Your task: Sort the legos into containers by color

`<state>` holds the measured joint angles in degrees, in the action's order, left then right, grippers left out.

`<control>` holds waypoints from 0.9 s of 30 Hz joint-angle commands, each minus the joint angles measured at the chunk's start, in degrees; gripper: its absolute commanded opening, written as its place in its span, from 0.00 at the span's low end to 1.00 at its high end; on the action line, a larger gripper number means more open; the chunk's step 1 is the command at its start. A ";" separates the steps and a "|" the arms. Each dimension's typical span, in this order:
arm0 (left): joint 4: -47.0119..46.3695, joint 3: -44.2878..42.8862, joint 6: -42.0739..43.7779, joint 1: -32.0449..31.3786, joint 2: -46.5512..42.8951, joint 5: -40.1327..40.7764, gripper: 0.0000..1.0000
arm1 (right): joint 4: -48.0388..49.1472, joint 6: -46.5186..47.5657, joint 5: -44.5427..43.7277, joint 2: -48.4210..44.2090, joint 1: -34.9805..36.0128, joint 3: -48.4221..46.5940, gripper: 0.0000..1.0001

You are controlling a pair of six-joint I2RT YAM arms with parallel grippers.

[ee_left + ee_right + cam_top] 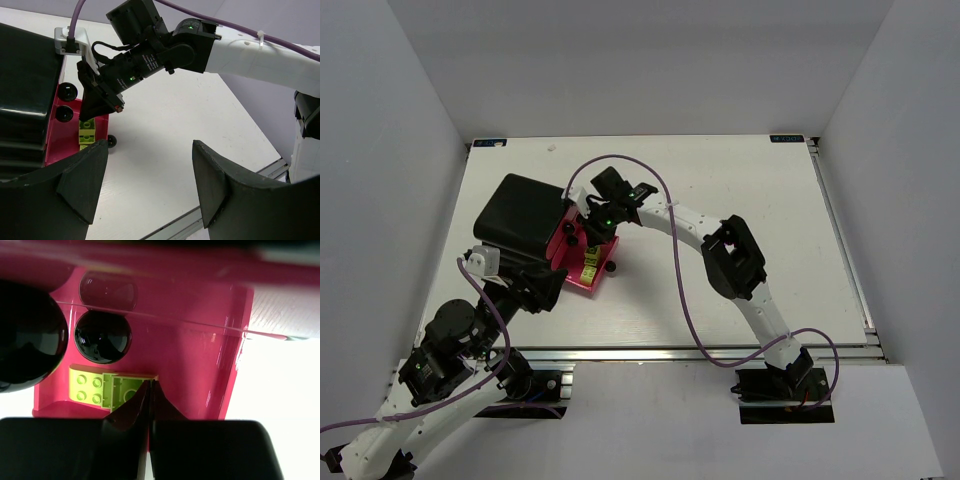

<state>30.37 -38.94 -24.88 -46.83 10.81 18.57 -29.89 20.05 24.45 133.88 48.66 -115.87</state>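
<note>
The black cabinet (523,212) lies at the table's left with one magenta-pink drawer (575,272) pulled out. Two lime yellow-green legos (590,268) lie in that drawer. In the right wrist view one lego (89,388) shows its studs and the other (121,390) lies underside up. My right gripper (151,385) is shut, its tips touching the edge of the upturned lego, with nothing seen between them. It hangs over the drawer (588,238). My left gripper (150,185) is open and empty over the bare table beside the drawer. No red or dark green legos are in view.
Round black knobs (64,114) sit on the pink drawer fronts, and one knob (112,141) marks the open drawer's front. The right arm (250,50) reaches across above the drawer. The table's metal front edge (220,215) shows in the left wrist view.
</note>
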 commanded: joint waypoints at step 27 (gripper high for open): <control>-0.31 0.36 0.54 0.33 0.44 -0.20 0.78 | 2.91 -7.75 4.21 -1.35 -1.29 -2.87 0.00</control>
<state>30.37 -38.94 -24.88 -46.83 10.81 18.59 -28.34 13.89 28.08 133.99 47.88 -116.49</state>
